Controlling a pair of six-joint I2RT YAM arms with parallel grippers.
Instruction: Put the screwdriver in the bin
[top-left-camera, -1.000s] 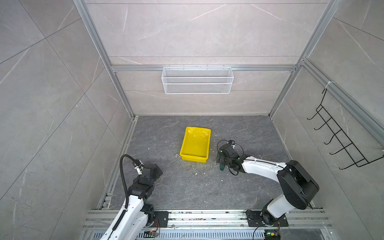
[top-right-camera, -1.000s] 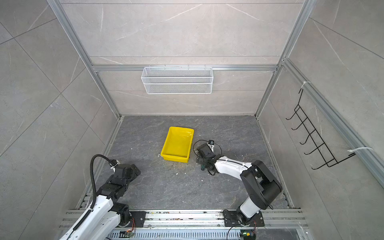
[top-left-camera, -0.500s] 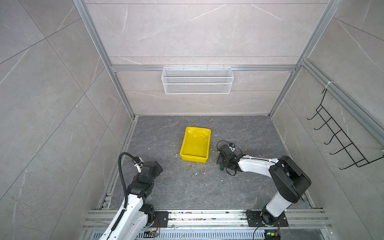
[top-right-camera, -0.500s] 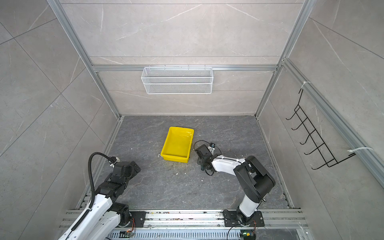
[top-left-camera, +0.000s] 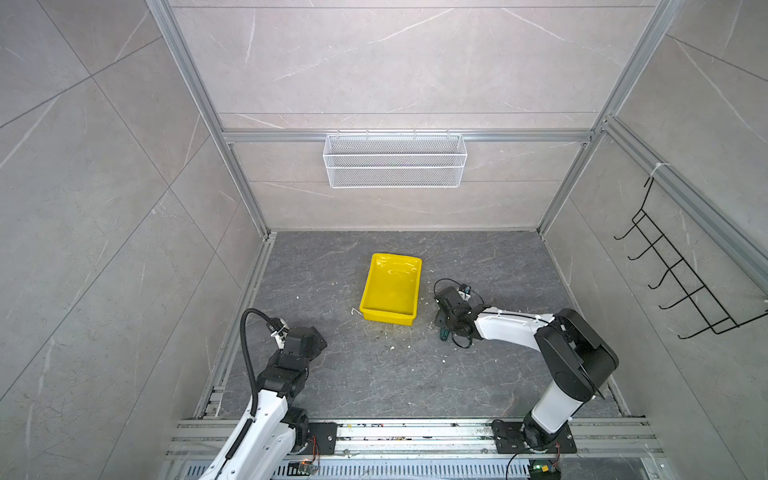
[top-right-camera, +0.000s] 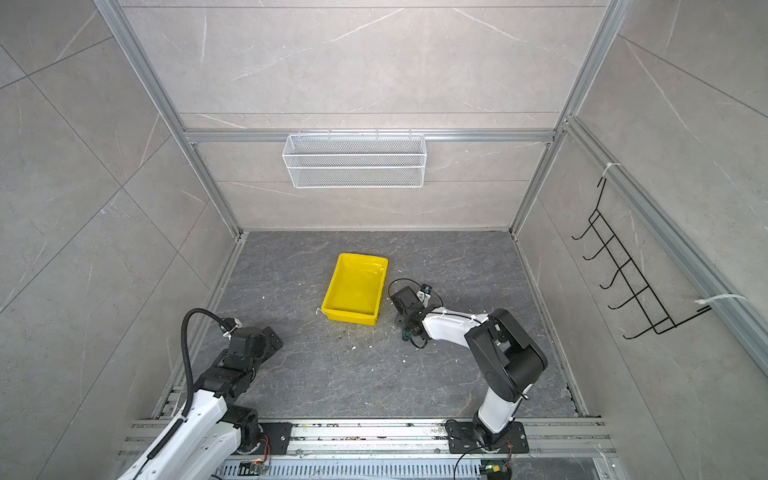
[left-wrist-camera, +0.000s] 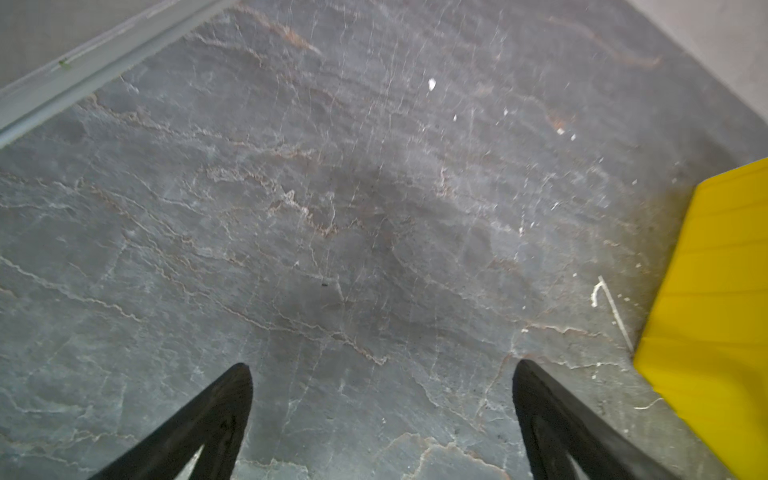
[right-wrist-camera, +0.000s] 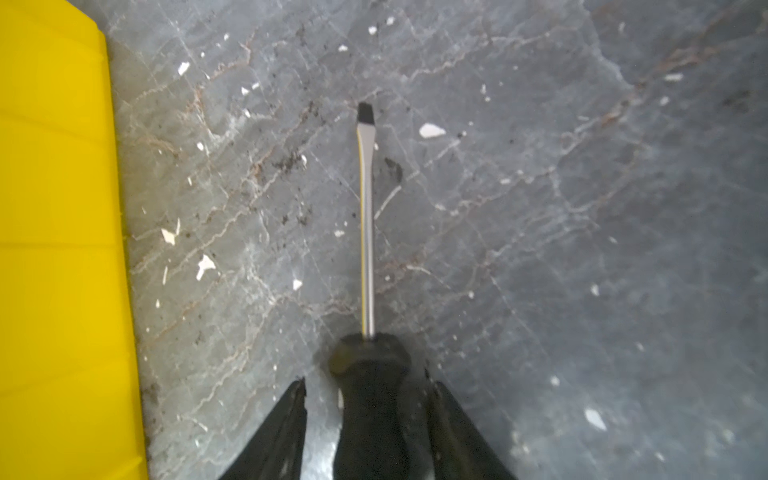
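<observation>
The screwdriver (right-wrist-camera: 368, 232) lies on the grey floor beside the yellow bin (right-wrist-camera: 58, 249), its flat tip pointing away from my right gripper (right-wrist-camera: 368, 380). The black handle (right-wrist-camera: 374, 411) sits between the two fingers. A strip of floor still shows between the handle and one finger (right-wrist-camera: 286, 419); the other finger is close against it. In both top views the green handle end (top-left-camera: 444, 333) (top-right-camera: 405, 336) peeks out under the right gripper (top-left-camera: 449, 322), just right of the bin (top-left-camera: 390, 286) (top-right-camera: 355, 291). My left gripper (left-wrist-camera: 382, 365) (top-left-camera: 313, 338) hangs open over bare floor, left of the bin (left-wrist-camera: 715, 311).
A white wire basket (top-left-camera: 395, 161) hangs on the back wall and a black hook rack (top-left-camera: 681, 286) on the right wall. White chips are scattered on the floor. A small white hooked wire (left-wrist-camera: 611, 307) lies by the bin's near-left corner.
The right gripper's fingers have narrowed in around the screwdriver handle, and the right arm's elbow has shifted. The left arm has moved a little. Screwdriver and bin stay in place.
</observation>
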